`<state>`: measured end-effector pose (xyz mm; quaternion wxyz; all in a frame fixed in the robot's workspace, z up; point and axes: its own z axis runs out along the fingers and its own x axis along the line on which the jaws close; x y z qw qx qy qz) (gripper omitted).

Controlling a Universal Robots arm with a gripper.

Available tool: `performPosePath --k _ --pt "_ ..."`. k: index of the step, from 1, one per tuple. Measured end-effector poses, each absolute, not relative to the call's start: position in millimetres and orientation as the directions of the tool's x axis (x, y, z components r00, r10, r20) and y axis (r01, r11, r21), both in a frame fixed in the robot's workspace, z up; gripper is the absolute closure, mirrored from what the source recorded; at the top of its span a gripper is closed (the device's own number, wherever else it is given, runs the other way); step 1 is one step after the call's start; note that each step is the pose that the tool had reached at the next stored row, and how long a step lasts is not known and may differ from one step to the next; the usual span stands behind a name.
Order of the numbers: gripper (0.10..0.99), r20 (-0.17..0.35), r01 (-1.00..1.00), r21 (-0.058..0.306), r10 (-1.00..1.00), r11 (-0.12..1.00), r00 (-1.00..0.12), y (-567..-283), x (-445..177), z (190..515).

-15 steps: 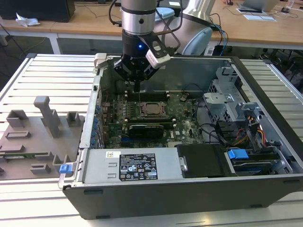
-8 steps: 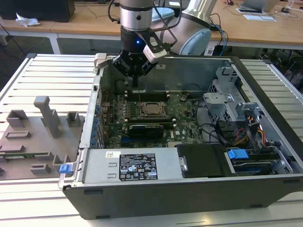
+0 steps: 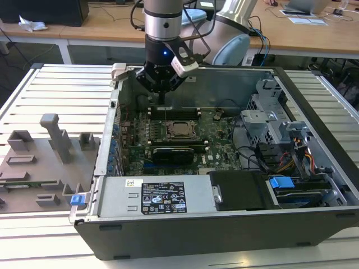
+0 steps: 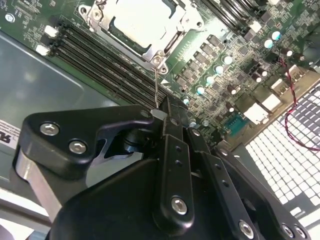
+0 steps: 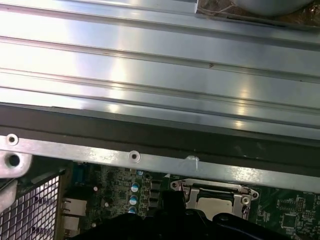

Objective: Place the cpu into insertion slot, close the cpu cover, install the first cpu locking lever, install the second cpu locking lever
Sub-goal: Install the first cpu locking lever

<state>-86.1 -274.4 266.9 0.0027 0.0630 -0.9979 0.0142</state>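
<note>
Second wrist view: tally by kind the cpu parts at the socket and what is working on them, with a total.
cpu: 1
cpu cover: 1, lying over the cpu
locking lever: 1, a thin wire rod pinched at the fingertips
gripper: 1
Total: 4

Exterior view overlooks case (image 3: 224, 238); both wrist views closely share the cpu cover (image 4: 187, 22) (image 5: 212, 188).
</note>
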Motion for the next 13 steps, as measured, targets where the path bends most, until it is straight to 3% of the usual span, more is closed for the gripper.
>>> performPosePath --k 13 --pt "0.980 0.007 -0.126 -0.028 -0.126 0.992 -0.992 -274.3 -78.8 265.1"
